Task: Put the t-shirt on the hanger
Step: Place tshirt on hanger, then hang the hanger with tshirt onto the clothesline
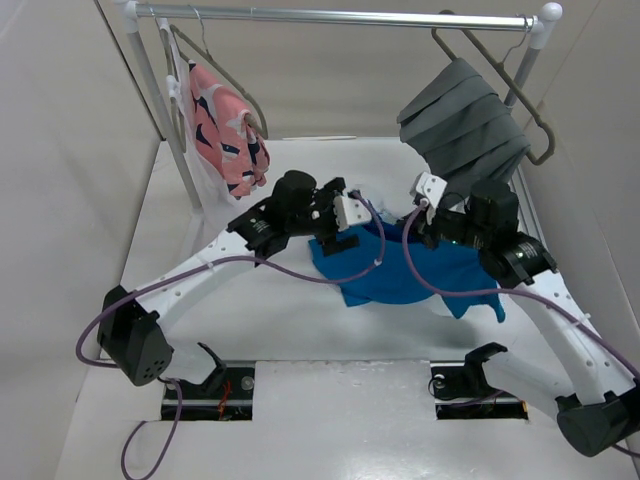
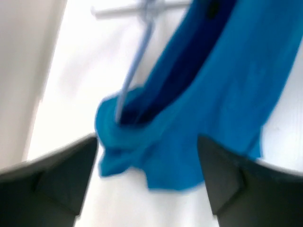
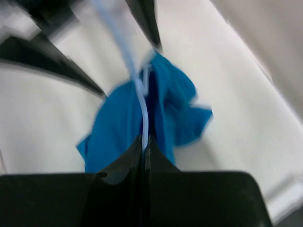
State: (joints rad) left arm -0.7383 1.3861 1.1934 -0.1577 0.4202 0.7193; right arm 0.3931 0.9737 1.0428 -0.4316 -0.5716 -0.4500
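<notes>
Seems mid-threading: R fingers [image 3: 123, 170] clenched on thin light-blue wire hanger [image 3: 143, 109]; L fingers [image 2: 52, 179] released over bright blue cotton t-shirt [image 1: 400, 278]. Next prob: regrip, tug over wire.

The bright blue t-shirt [image 1: 405, 278] drapes crumpled onto the white table [image 1: 300, 340] — one end raised, the other bunched; the thin light-blue wire hanger [image 3: 143, 106] runs into its folds, partly hidden.

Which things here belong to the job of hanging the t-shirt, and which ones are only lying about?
For the job:
- t-shirt
- hanger, pinched in the shut right gripper

Just there:
- pink garment
- grey cloth
- rail
</notes>
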